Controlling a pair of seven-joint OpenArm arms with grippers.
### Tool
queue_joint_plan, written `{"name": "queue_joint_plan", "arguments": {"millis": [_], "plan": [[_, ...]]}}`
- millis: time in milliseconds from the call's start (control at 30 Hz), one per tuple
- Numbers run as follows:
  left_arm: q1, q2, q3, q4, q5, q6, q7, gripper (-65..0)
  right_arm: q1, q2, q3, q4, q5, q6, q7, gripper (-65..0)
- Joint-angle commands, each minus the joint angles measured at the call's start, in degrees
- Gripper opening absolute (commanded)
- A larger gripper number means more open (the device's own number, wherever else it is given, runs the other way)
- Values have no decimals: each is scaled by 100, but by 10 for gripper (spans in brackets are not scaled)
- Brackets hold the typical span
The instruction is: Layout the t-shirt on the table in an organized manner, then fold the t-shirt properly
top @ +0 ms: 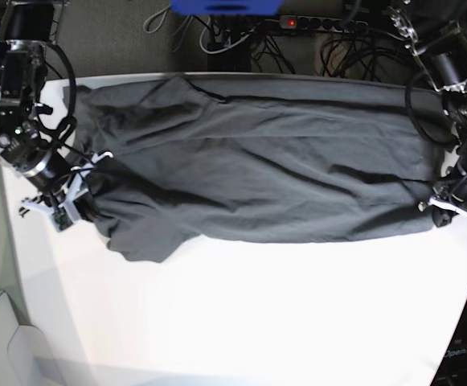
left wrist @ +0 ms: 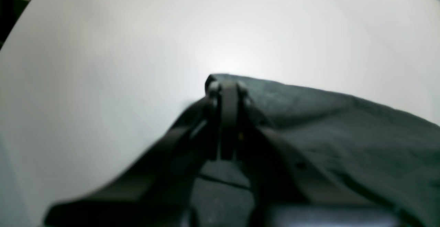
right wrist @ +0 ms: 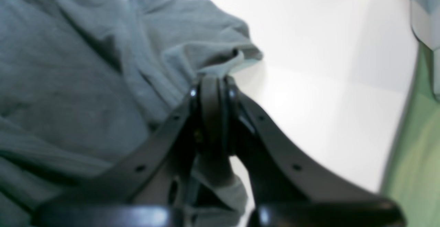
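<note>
The dark charcoal-grey t-shirt (top: pixel 257 161) lies stretched lengthwise across the far half of the white table (top: pixel 257 314), wrinkled, with a sleeve bulging toward the front left. My right gripper (top: pixel 88 197) is shut on the shirt's left end. In the right wrist view its closed fingertips (right wrist: pixel 213 82) pinch a bunched fold of the t-shirt (right wrist: pixel 86 65). My left gripper (top: pixel 432 205) is shut on the right end. The left wrist view shows this gripper (left wrist: pixel 228 89) clamping a corner of the t-shirt (left wrist: pixel 343 127) just above the table (left wrist: pixel 103 65).
Behind the table's far edge run black cables and a power strip (top: pixel 297 22), beside a blue object (top: pixel 225 6). The table's curved edge and greenish floor (right wrist: pixel 412 151) show close to my right gripper. A dark stand (top: pixel 466 346) sits at the right.
</note>
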Motion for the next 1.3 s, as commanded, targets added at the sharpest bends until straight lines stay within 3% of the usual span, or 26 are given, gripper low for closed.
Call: {"name": "queue_joint_plan", "arguments": {"millis": [0, 300, 467, 867, 1133, 1200, 1267], "plan": [[-30, -187, -35, 195, -81, -18, -125, -644, 39, 83, 73, 170, 58, -21, 145, -650], [269, -372, -35, 581, -758, -18, -72, -644, -216, 83, 179, 539, 41, -21, 154, -650], [269, -468, -281, 590, -978, -18, 438, -644, -225, 83, 179, 662, 41, -21, 154, -650], [269, -556, -527, 1012, -978, -18, 956, -644, -357, 127, 188, 706, 41, -21, 154, -650], [146, -574, -492, 502, -908, -9, 877, -637, -357, 92, 161, 697, 32, -21, 154, -650], [-47, -618, -492, 221, -890, -9, 877, -605, -331, 92, 161, 680, 32, -21, 154, -650], [-162, -697, -483, -52, -723, -9, 877, -527, -331, 101, 161, 662, 32, -21, 154, -650]]}}
